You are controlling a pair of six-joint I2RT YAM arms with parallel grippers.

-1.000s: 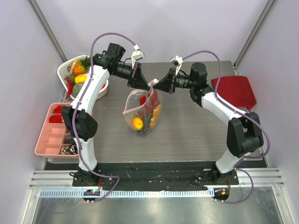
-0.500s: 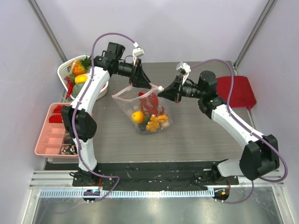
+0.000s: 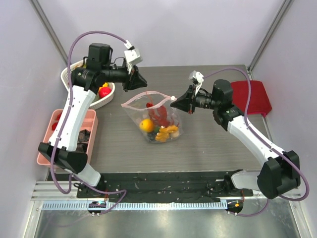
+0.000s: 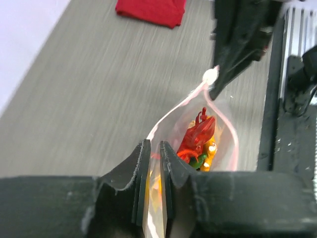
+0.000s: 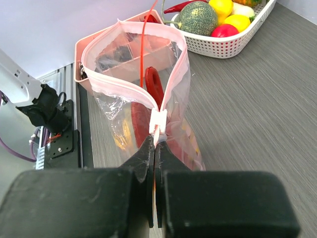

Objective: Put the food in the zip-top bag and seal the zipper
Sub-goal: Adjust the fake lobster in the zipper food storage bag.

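Note:
The clear zip-top bag [image 3: 148,111] stands on the table with its mouth gaping. Inside are the red lobster [image 3: 159,114] and yellow-orange pieces [image 3: 167,131]. The pink zipper strip [image 3: 143,93] forms an open loop, seen clearly in the right wrist view [image 5: 119,82]. My right gripper [image 3: 177,102] [image 5: 154,148] is shut on the bag's right corner, just below the white slider [image 5: 158,121]. My left gripper [image 3: 143,83] [image 4: 154,158] hovers just beyond the far rim, jaws slightly apart and holding nothing. Through their gap I see part of the bag [image 4: 223,124].
A white basket [image 3: 69,74] of toy fruit stands at the back left and shows in the right wrist view [image 5: 218,47]. A pink compartment tray [image 3: 47,148] lies at the left edge. A red cloth [image 3: 250,96] lies at the right. The black base strip runs along the front.
My left gripper let go of the bag's rim and drew back up and to the left. The bag's mouth spread wide open. My right gripper kept its hold on the corner.

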